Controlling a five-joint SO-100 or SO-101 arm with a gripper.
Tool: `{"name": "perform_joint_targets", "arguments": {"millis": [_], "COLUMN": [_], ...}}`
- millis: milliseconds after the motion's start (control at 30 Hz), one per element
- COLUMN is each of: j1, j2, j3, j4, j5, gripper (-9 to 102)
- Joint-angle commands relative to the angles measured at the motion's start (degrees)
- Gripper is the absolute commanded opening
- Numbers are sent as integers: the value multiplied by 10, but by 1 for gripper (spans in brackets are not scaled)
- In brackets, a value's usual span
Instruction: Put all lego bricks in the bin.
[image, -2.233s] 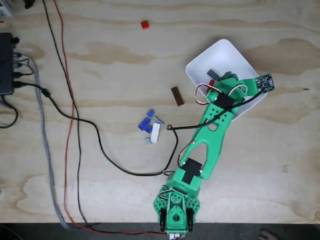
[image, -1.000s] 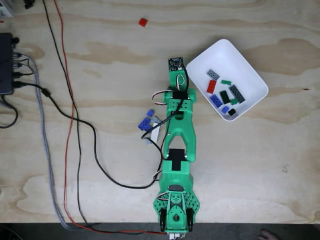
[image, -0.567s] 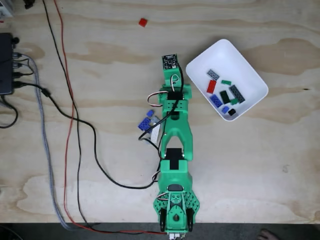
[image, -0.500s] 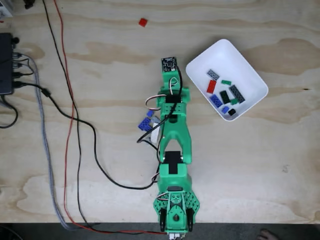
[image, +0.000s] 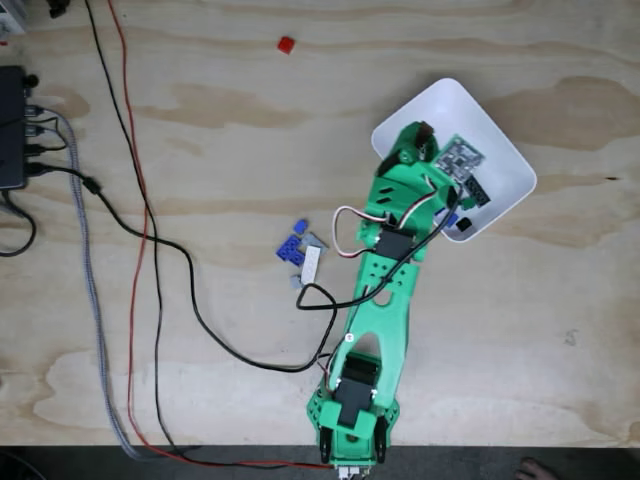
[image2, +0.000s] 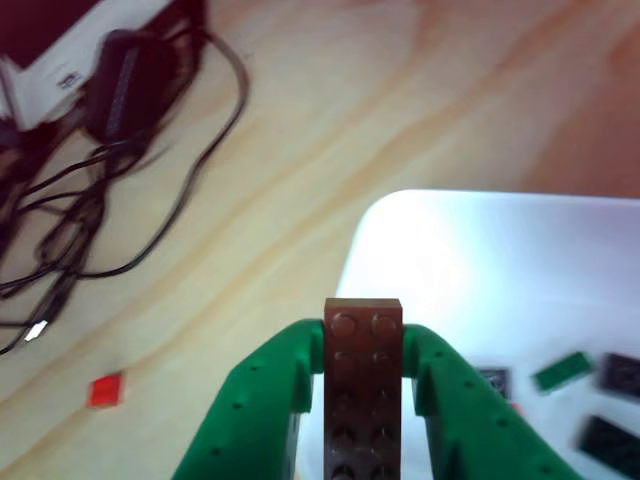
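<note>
Brown brick (image2: 362, 385) clamped between gripper (image2: 362, 350) fingers, above bin (image2: 430, 260) edge

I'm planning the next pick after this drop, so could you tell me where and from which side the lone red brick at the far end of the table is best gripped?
Grip the red brick across two opposite flat sides, coming straight down from above. It lies flat on bare table, small and squarish, with nothing beside it to block the fingers. The gripper holds the brown brick over the bin.
</note>
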Motion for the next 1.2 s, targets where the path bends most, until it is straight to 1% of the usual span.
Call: {"name": "perform_joint_targets", "arguments": {"millis": [0, 33, 100, 167, 233, 300, 333, 400, 433, 467, 533, 567, 667, 767, 833, 967, 1167], "j1": [82, 84, 77, 56, 20, -39, -81, -188, -247, -298, -345, -347, -357, -368, -373, -378, -381], "j2": [-37, -39, -25, 7, 60, 124, 155, 190, 186, 169, 85, 38, -90, -163, -185, -202, -218], "j3": [16, 17, 18, -5, -33, -46, -50, -69, -76, -76, -74, -74, -56, -38, -27, -18, -17], "j4": [-58, -47, -34, 11, 82, 149, 192, 310, 372, 410, 445, 443, 403, 356, 329, 308, 286], "j5": [-38, -43, -11, 42, 95, 136, 140, 133, 115, 111, 103, 103, 112, 134, 144, 150, 152], "gripper": [9, 13, 19, 22, 23, 25, 24, 24, 23, 22, 20, 20, 20, 19, 19, 19, 13]}}
